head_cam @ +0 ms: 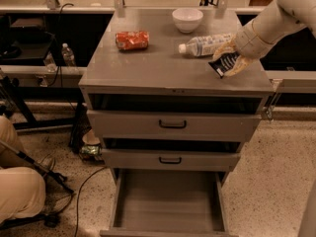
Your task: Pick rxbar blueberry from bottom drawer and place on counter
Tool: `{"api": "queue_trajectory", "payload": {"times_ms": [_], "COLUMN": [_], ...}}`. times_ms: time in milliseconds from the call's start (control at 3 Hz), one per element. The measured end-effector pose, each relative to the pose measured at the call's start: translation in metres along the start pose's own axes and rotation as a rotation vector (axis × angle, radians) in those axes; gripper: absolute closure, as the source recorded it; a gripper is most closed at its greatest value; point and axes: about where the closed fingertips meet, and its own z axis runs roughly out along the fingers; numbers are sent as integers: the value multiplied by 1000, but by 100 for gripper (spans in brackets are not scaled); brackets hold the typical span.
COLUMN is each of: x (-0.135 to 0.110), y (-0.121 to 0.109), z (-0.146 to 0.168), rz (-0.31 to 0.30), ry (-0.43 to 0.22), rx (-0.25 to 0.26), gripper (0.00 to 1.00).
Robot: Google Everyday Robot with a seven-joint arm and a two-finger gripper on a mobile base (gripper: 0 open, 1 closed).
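Rxbar (220, 65) sits in the opening claw (229, 59) over the right side of the tabletop (153, 65), toward its near edge, with the dark wrapper tilted and its white print facing up. Its lower corner is at or just above the surface; I cannot tell whether it touches. The claw is opening around the bar, one tan finger above it and one below, and holds nothing else. The pale arm (269, 23) reaches in from the upper right. Just left of the claw and a little farther back, a clear bottle (203, 45) lies on its side with its cap pointing left, its right end close to the claw. A white bowl (187, 19) stands upright near the far edge, beyond the bottle. A crushed red can (132, 39) lies on the left half of the tabletop, well apart from the bar. Below, the top drawer (173, 125) and middle drawer (170, 160) show black handles and dark gaps above their fronts. The bottom drawer (168, 201) is pulled out toward the near side, showing its plain grey floor. At the near left a person's leg (17, 191) in tan cloth rests on the speckled floor (266, 181), and a dark cable (81, 191) trails beside it.
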Motion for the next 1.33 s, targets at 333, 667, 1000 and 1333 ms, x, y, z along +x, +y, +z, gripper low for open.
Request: {"api": "queue_trajectory", "payload": {"times_ms": [333, 667, 1000, 1333], "x": [3, 5, 6, 13], "y": [-1, 1, 1, -1], "z": [6, 11, 15, 9], "rz": [-21, -28, -32, -26], "ry": [7, 4, -1, 22], "rx": [-49, -81, -100, -102], "gripper": [27, 4, 0, 0]}}
